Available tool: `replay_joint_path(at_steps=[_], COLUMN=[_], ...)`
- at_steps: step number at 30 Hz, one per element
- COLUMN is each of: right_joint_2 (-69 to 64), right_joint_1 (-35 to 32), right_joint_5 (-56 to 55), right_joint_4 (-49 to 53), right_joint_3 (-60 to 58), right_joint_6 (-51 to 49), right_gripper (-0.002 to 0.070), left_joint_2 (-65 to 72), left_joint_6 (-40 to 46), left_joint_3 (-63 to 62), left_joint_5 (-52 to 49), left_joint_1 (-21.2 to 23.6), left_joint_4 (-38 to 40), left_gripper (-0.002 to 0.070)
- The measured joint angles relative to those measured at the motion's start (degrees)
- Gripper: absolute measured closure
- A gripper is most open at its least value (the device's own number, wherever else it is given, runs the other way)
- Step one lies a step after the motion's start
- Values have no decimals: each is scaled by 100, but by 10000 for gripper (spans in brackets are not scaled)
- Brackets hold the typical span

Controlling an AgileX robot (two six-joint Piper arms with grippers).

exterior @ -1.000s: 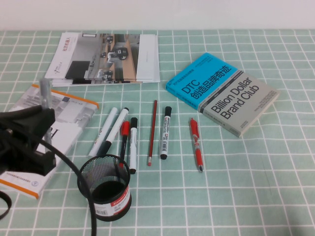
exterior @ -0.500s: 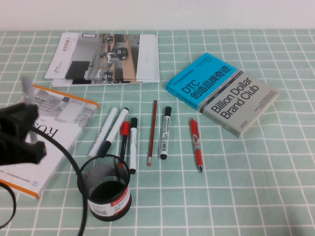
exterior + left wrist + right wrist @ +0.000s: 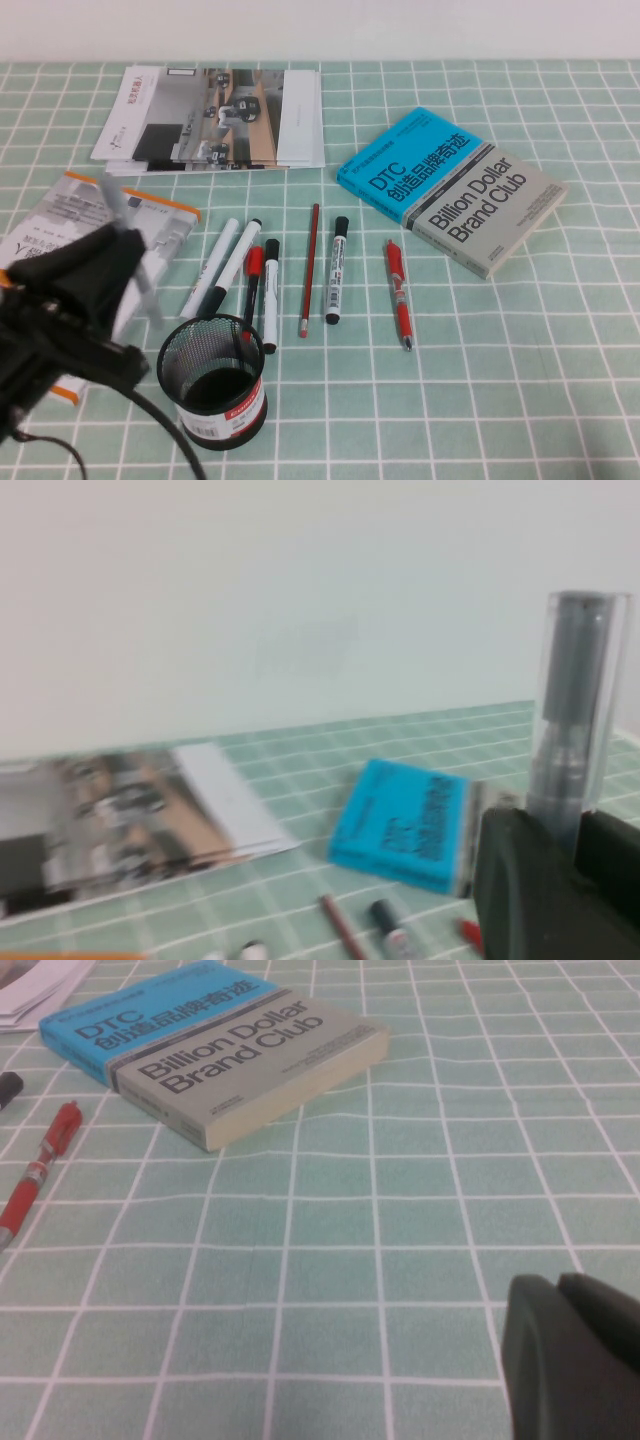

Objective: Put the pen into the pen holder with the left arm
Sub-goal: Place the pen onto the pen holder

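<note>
My left gripper (image 3: 112,262) is shut on the slim pale-grey pen (image 3: 114,203) and holds it above the table, just left of the black wire-mesh pen holder (image 3: 214,386). The pen is tilted, its lower end (image 3: 149,295) pointing down toward the holder's left rim. In the left wrist view the pen (image 3: 576,695) stands up between the black jaws of the left gripper (image 3: 574,830). The holder looks empty. My right gripper (image 3: 578,1355) shows in the right wrist view and at the bottom right edge of the high view, its fingers together, low over bare tablecloth.
White black-capped markers (image 3: 232,265), a red pencil (image 3: 309,268), another marker (image 3: 336,268) and a red pen (image 3: 400,292) lie behind and right of the holder. A book (image 3: 452,187) lies at back right, magazines (image 3: 212,120) at the back, another book (image 3: 60,225) under the left arm.
My left gripper has moved right and nearer the pen holder with the pen; the pen has tilted from near upright to leaning toward the holder.
</note>
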State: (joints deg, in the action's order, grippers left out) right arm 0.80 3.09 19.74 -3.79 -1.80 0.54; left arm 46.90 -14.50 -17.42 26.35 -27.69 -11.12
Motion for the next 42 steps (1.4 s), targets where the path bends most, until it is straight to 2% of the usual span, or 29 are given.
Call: replay_joint_path(at_steps=[5, 14, 24, 34, 37, 42], right_joint_2=[0, 0, 0, 0, 0, 0], right_joint_1=[0, 0, 0, 0, 0, 0], right_joint_5=[0, 0, 0, 0, 0, 0], right_joint_4=[0, 0, -12, -12, -12, -12], right_joint_3=[0, 0, 0, 0, 0, 0], right_joint_6=[0, 0, 0, 0, 0, 0], right_gripper=[696, 696, 696, 696, 696, 696], left_joint_2=[652, 1843, 2667, 3130, 3143, 3143], left_joint_6=[-506, -542, -27, -1, 7, 7], left_joint_3=[23, 23, 473, 484, 484, 484], left_joint_5=[837, 1618, 2624, 2848, 2848, 2815], left_joint_1=[-11, -11, -11, -11, -11, -11], left_joint_4=[-551, -1058, -737, -614, -602, -592], left_gripper=[627, 627, 627, 625, 592, 433])
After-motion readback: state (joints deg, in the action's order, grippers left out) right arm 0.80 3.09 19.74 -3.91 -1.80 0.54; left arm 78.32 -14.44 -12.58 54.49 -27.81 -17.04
